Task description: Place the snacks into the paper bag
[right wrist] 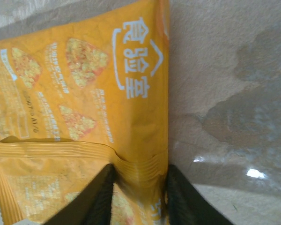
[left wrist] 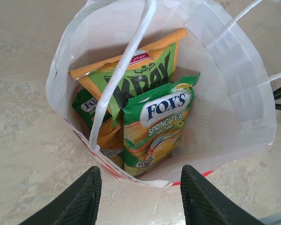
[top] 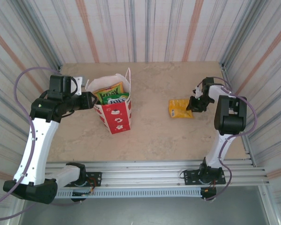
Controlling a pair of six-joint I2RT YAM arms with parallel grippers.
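The paper bag (top: 118, 119) stands upright left of centre, red below, white at the rim. Inside the bag (left wrist: 234, 93) are several snacks, among them a green Fox's packet (left wrist: 157, 126) and an orange-and-green packet (left wrist: 140, 70). My left gripper (left wrist: 140, 171) is open at the bag's near rim, its fingers apart outside the edge. An orange snack packet (top: 179, 108) lies flat on the table at the right. My right gripper (right wrist: 140, 168) is closing on this packet (right wrist: 84, 84), pinching its crimped corner so that the foil puckers between the fingers.
Corrugated metal walls (top: 253, 51) enclose the beige table (top: 154, 136) at the back and both sides. A white bag handle (left wrist: 126, 70) arches across the bag's mouth. The arm bases sit on a rail (top: 145, 176) at the near edge.
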